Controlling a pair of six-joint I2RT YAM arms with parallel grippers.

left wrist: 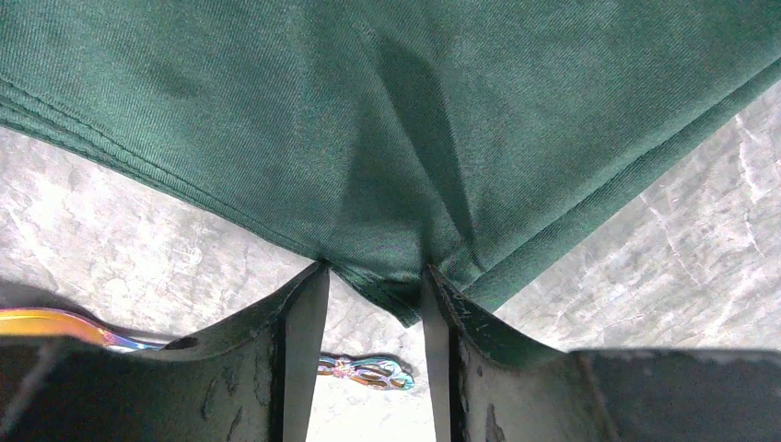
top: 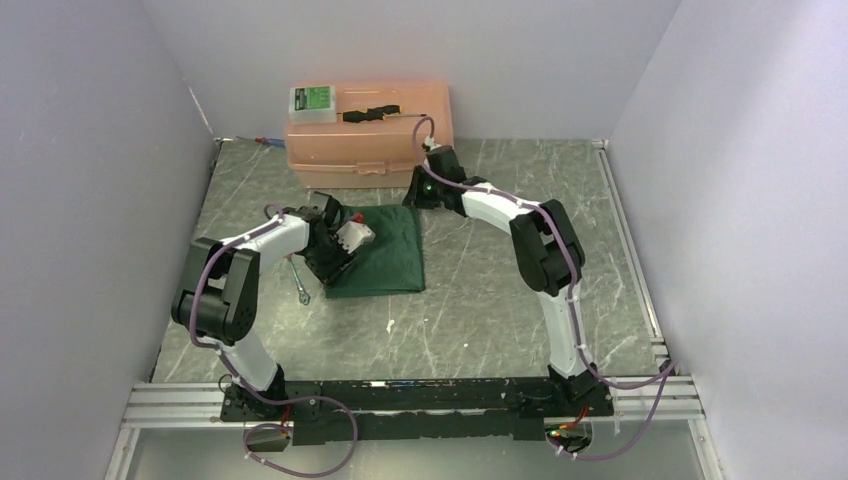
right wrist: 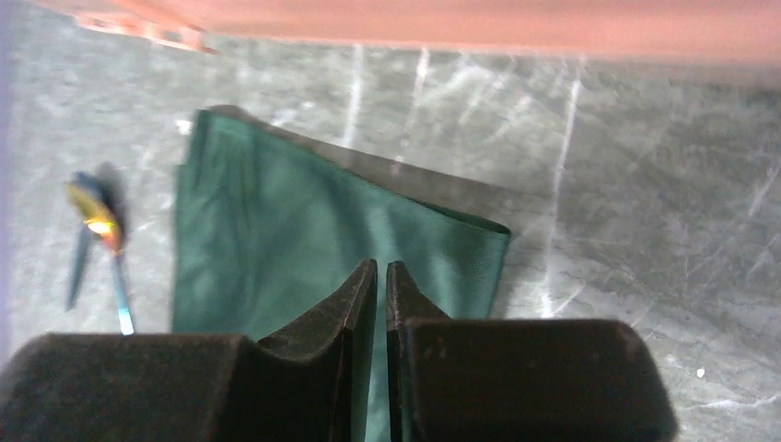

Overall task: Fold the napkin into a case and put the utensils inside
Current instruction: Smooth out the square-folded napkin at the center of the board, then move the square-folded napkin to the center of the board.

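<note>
My left pincer (left wrist: 374, 270) is open at a left-side corner of the dark green cloth napkin (top: 385, 250), which lies folded flat on the grey marbled table (top: 480, 310), likely to lift a layer. My right pincer (right wrist: 380, 269), closed and empty, hovers by the far right corner. The slender metal utensils (top: 298, 280) lie just left of the napkin. Bare table shows to the right.

utensil (left wrist: 364, 370) partly hidden behind fingers (left wrist: 249, 368), napkin (left wrist: 368, 138) cut off
</note>
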